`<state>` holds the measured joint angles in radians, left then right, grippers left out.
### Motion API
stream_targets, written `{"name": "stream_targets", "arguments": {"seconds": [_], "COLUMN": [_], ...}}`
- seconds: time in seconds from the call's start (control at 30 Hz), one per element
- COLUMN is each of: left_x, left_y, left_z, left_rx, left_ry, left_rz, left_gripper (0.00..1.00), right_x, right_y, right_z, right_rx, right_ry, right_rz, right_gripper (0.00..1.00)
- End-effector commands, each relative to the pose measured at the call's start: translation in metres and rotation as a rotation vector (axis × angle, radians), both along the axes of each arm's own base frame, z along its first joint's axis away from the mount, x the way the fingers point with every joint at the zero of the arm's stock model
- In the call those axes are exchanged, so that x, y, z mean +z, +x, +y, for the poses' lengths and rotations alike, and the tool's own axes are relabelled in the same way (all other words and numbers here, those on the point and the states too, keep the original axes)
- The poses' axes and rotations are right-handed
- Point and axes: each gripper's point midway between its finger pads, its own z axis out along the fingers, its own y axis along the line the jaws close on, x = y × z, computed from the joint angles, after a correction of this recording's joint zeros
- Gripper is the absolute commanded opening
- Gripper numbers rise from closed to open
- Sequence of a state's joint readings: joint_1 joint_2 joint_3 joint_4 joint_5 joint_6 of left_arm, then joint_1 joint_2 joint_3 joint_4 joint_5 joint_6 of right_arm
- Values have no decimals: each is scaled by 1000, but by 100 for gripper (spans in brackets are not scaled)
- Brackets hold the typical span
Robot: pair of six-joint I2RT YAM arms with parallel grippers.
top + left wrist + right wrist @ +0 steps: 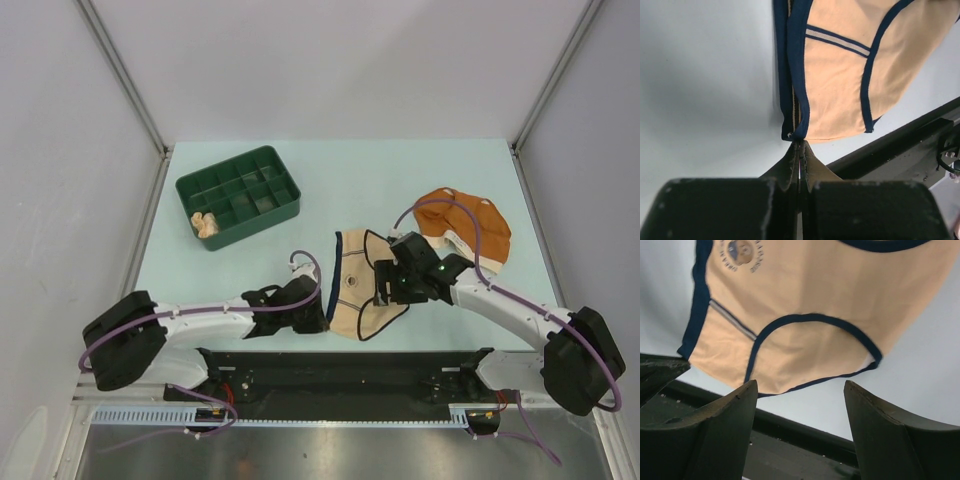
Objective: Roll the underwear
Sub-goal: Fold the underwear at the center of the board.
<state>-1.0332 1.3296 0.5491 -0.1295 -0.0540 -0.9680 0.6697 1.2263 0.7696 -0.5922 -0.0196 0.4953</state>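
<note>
The cream underwear (352,290) with dark trim lies flat near the table's front edge, between my two arms. My left gripper (320,314) is at its left edge. In the left wrist view that gripper (799,142) is shut on the corner of the dark waistband (792,131). My right gripper (383,286) hovers over the garment's right side. Its jaws (800,386) stand open with nothing between them, just short of the cream underwear's (810,290) leg hem. The rust-orange underwear (468,224) lies spread out at the right. A small pale peach bundle (205,223) sits in the tray's near left compartment.
A dark green compartment tray (262,160) stands at the back left of the pale table. The black front rail (350,365) runs just below the cream garment. Grey walls close in both sides.
</note>
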Motion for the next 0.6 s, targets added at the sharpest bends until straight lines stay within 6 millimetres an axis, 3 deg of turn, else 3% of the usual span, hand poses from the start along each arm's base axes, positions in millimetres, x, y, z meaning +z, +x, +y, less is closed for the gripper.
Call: {"name": "stream_targets", "arguments": {"seconds": [0.0, 0.17, 0.33, 0.5, 0.57], "left_x": [18, 45, 52, 64, 72], "left_y": [6, 22, 41, 66, 77], "left_z": [-11, -24, -32, -36, -42], "left_rx": [-12, -5, -6, 28, 25], "left_ry": [-65, -118, -113, -163, -183], "left_rz": [-57, -128, -144, -161, -177], "left_gripper": [0, 0, 0, 0, 0], "right_x": [7, -4, 15, 21, 24], "right_y": [-11, -15, -10, 7, 13], "right_z": [24, 10, 11, -16, -18], "right_rx": [92, 24, 10, -89, -93], "right_ry": [73, -9, 57, 36, 56], "right_rz": [7, 33, -14, -49, -57], "right_gripper": [75, 75, 76, 80, 80]}}
